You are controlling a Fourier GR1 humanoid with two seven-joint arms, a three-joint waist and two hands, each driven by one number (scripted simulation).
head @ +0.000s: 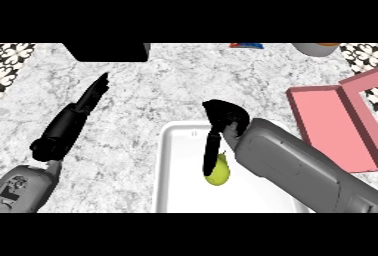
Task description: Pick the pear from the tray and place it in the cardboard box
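Reaching down into the white tray (171, 165), the right robot hand (221, 120) touches the pear (218, 173) with straight fingers. Left robot hand (74, 117) is held closed over the worktop (162, 90). Pink box (332, 125) lies open at the right edge.

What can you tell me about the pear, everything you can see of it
The pear is small and yellow-green with a smooth skin. It lies inside the white tray, near the tray's middle. The right hand reaches down over it, and a dark finger crosses its upper left side, hiding that part. Whether the finger actually touches it cannot be told. A short stem shows at its top.
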